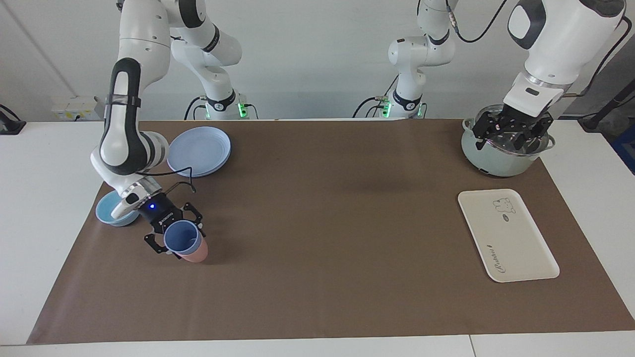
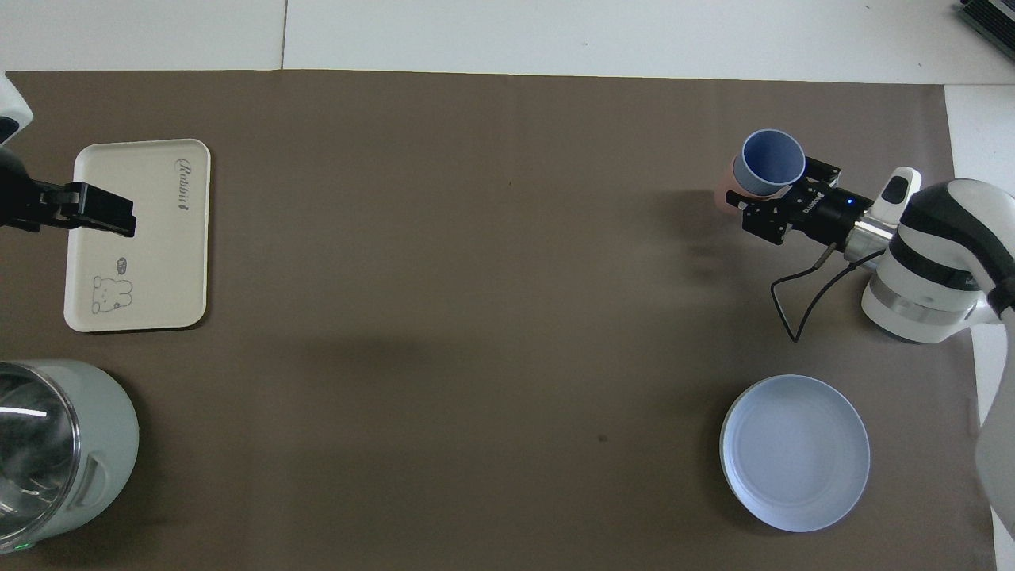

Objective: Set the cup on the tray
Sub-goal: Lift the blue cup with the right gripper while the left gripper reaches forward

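Note:
The blue cup [image 1: 181, 237] [image 2: 770, 162] is tilted and seems to sit nested in a pink cup [image 1: 194, 254] [image 2: 722, 195] at the right arm's end of the table. My right gripper [image 1: 173, 239] [image 2: 775, 198] is shut on the blue cup, one finger on each side. The cream tray [image 1: 516, 248] [image 2: 158, 262] with the bear print lies flat and bare at the left arm's end. My left gripper [image 1: 500, 140] waits, open, up over the tray.
A pale green pot [image 1: 496, 161] [image 2: 87, 444] stands nearer to the robots than the tray. A round blue plate [image 1: 198, 151] [image 2: 794, 452] and a shallow light-blue bowl [image 1: 108, 212] lie near the right arm. A brown mat [image 1: 322, 223] covers the table.

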`<state>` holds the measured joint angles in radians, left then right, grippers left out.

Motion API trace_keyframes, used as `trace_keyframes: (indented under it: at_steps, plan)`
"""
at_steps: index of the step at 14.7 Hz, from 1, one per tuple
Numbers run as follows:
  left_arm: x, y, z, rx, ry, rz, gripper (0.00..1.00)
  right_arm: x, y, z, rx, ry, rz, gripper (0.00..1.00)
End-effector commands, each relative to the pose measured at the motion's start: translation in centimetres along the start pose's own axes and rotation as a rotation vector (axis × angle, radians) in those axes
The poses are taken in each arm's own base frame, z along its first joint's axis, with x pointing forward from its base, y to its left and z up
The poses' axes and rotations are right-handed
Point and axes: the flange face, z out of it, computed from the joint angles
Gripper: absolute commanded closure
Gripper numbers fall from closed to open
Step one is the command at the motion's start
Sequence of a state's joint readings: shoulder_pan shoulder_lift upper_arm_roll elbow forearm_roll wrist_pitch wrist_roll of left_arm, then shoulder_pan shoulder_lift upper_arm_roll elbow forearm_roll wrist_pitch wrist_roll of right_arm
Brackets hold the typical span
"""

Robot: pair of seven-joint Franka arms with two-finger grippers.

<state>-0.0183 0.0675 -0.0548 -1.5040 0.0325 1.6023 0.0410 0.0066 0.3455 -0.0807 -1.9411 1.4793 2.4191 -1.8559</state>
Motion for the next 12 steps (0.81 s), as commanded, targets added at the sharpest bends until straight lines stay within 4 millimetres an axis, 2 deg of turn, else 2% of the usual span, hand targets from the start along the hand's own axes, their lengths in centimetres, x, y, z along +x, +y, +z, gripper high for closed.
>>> trace_keyframes:
  at_steps: [1,5,7,8,10,12]
  plan:
    - [-0.5,0.3,-0.2,-0.013,0.026,-0.001,0.0,5.4,-2.1,-1.8,-0.032,-0.062,0.053,1.0]
    - [0.1,1.9,0.1,-0.197,0.022,-0.054,0.0,10.3,-4.8,-3.5,-0.052,-0.181,0.08,1.0]
    - [2.0,4.4,1.8,-0.306,-0.024,-0.194,0.0,12.6,-7.2,-3.4,-0.067,-0.24,0.084,1.0]
    - [3.4,6.6,2.4,-0.347,-0.042,-0.259,0.0,13.8,-8.5,-3.5,-0.086,-0.278,0.092,1.0]
    - [6.3,11.3,2.8,-0.424,-0.045,-0.412,0.02,16.3,-12.5,-2.6,-0.132,-0.369,0.078,1.0]
    - [8.0,16.2,2.9,-0.463,-0.02,-0.55,0.05,18.2,-16.4,-1.2,-0.166,-0.465,0.021,1.0]
